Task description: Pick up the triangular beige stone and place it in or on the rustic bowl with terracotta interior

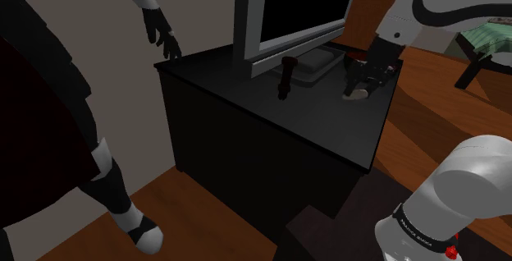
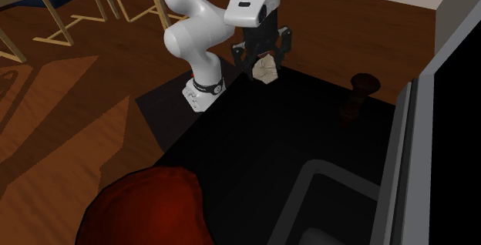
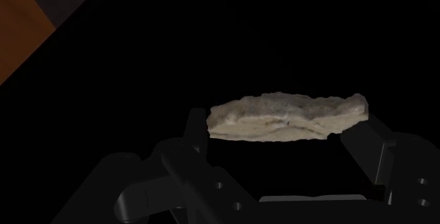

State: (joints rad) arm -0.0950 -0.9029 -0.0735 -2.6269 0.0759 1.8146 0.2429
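The beige stone [image 3: 289, 117] is being clasped between the black gripper's [image 2: 264, 63] closed fingers. It is being held at the black cabinet's [image 1: 271, 148] corner; whether it is touching the top cannot be told.

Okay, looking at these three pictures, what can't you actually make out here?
- Reddish-brown bowl: second exterior view, cut off by the bottom edge; its inside is seen only in part.
- Beige stone: second exterior view, its top is covered by the claw shut on it.
- Dark knobbed object: shoulder view, too dim to identify.
- Grey-framed screen: shoulder view, cut off by the top edge.
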